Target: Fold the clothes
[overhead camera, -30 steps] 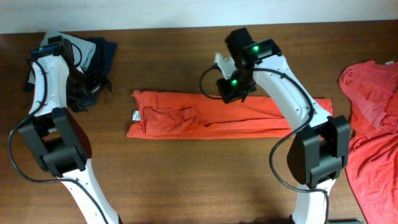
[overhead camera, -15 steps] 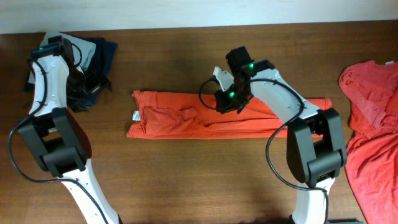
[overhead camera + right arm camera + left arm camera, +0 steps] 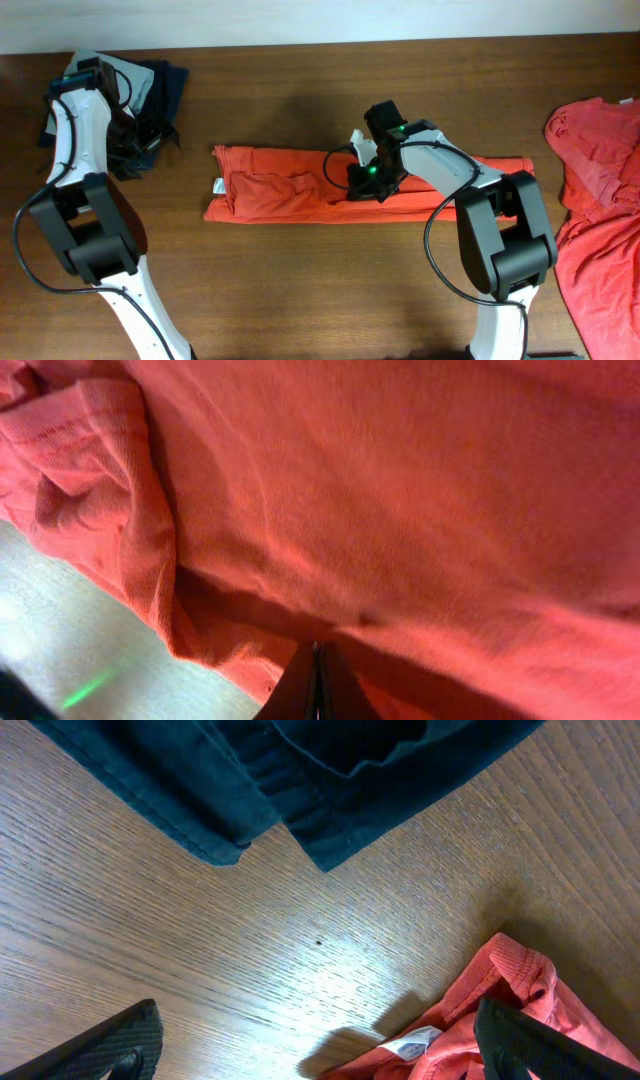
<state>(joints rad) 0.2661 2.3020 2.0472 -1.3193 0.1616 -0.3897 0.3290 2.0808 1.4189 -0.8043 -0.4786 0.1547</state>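
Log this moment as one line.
left pincer: open, near navy garment | right pincer: shut, tip on folded orange-red T-shirt | second T-shirt: unfolded, far right

On the wooden table [image 3: 300, 300] an orange-red T-shirt [image 3: 270, 190] lies folded into a long band, with a white label [image 3: 217, 185] at its left end. The right gripper [image 3: 362, 181] is down on the band's middle. At the far left, the left gripper [image 3: 148, 138] hangs over a dark navy garment [image 3: 168, 85]. A second orange-red T-shirt [image 3: 595, 200] lies crumpled at the right edge.
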